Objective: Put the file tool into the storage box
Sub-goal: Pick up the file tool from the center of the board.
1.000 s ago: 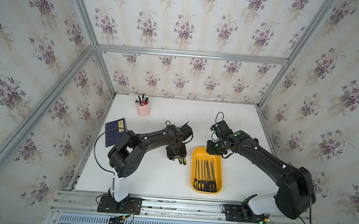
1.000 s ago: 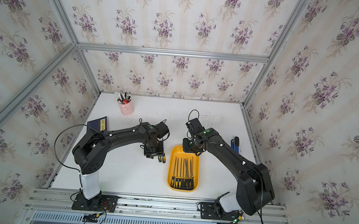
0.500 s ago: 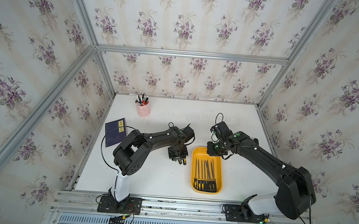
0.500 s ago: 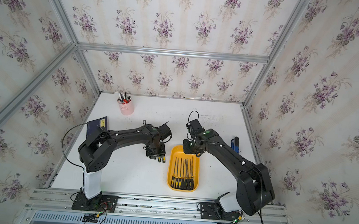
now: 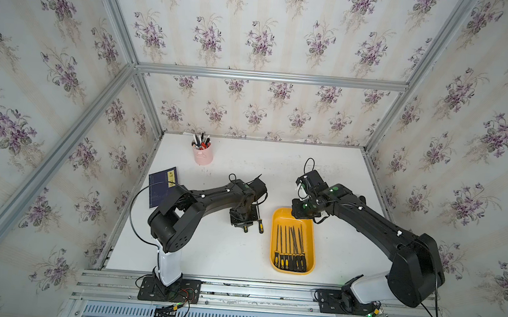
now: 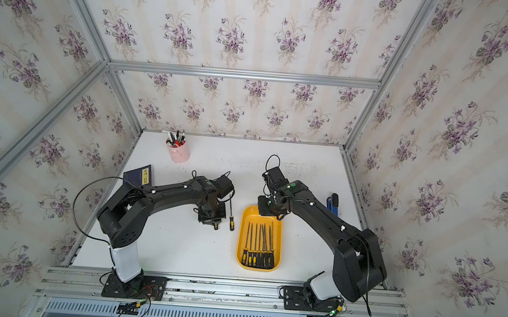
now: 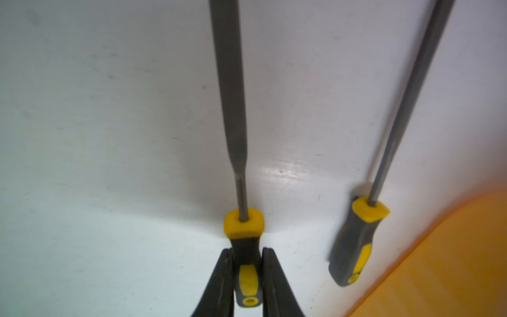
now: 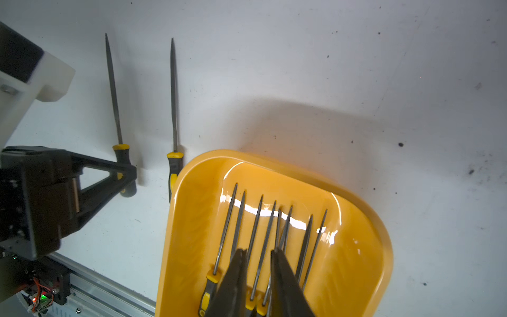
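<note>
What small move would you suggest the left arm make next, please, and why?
Probably lift the left tool slightly. Its jaws hug the handle of a file held just off the table, and a second file lies between it and the storage box, so rising first should clear that one before carrying across.

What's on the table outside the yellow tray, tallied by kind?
Files: 2, a held file in the left tool and a loose file
Pink pen cup: 1
Dark blue booklet: 1
Blue object near the right wall: 1
Total: 5
</note>
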You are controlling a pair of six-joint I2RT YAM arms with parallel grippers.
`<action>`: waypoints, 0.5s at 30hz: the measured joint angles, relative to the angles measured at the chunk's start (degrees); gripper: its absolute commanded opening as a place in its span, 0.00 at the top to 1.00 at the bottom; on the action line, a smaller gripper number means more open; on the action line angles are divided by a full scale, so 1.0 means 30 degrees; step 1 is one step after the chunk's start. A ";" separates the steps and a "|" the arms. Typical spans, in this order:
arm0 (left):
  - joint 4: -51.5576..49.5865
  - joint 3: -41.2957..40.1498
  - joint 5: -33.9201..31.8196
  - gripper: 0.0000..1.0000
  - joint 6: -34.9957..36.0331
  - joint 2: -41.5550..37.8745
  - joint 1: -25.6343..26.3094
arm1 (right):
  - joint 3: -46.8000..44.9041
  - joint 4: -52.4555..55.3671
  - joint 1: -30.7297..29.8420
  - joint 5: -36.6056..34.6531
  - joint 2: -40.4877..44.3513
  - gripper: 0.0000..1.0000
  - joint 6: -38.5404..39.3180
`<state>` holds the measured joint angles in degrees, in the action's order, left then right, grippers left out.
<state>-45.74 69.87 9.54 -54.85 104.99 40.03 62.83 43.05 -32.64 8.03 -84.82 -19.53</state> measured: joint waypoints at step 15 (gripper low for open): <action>0.0882 -0.1392 0.7898 0.89 0.4524 -0.7650 -0.0459 | 0.0707 -0.2033 0.1996 0.3177 0.0182 0.73 -0.1625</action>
<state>-43.09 65.69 33.23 -41.28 82.04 38.65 64.95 36.95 -26.65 17.56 -84.27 -24.40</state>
